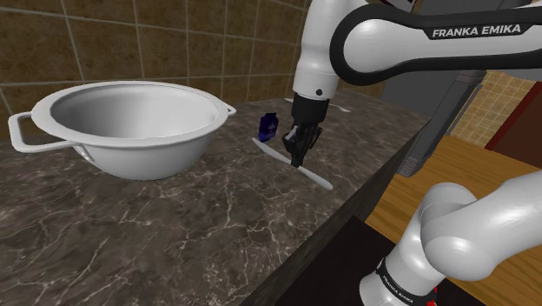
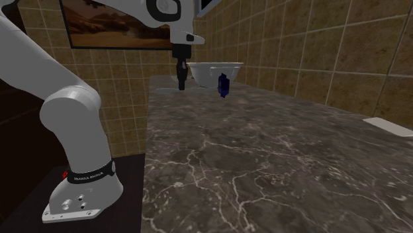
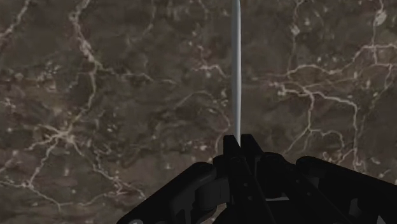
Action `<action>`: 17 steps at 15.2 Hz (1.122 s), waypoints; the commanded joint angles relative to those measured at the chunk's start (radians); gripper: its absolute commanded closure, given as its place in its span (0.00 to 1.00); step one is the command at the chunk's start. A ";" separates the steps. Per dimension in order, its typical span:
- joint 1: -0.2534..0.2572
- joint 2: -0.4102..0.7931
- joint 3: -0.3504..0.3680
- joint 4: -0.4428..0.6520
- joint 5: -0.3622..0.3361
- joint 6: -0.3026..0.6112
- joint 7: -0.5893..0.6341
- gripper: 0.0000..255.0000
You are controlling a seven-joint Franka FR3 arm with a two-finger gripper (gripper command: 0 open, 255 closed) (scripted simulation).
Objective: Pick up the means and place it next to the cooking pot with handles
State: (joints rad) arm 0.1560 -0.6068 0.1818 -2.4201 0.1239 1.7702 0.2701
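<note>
Pot (image 1: 148,158) empty; gripper (image 1: 298,157) pinching thin white utensil (image 1: 315,176).
We see a smooth white two-handled bowl shape on the veined dark marble countertop (image 1: 174,235) (utensil near its stand-side edge).

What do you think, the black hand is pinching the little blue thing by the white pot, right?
No: the gripper is pinching the thin pale utensil, not the little blue thing by the white pot. The wrist view shows it.

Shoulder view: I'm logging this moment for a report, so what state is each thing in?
Pot: upright, empty, resting on the counter.
Utensil: lying roughly level, clasped mid-length by the jaws; lifted or not, cannot tell.
Blue bottle: standing upright near the pot.
Jaws: shut on the utensil.
</note>
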 commanded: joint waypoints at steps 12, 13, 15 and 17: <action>-0.005 0.011 -0.011 0.134 -0.010 -0.123 0.003 0.00; -0.005 0.011 -0.011 0.134 -0.010 -0.123 0.003 0.00; -0.005 0.011 -0.011 0.134 -0.010 -0.123 0.003 0.00; -0.005 0.011 -0.011 0.134 -0.010 -0.123 0.003 0.00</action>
State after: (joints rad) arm 0.1505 -0.5960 0.1709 -2.2870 0.1135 1.6481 0.2729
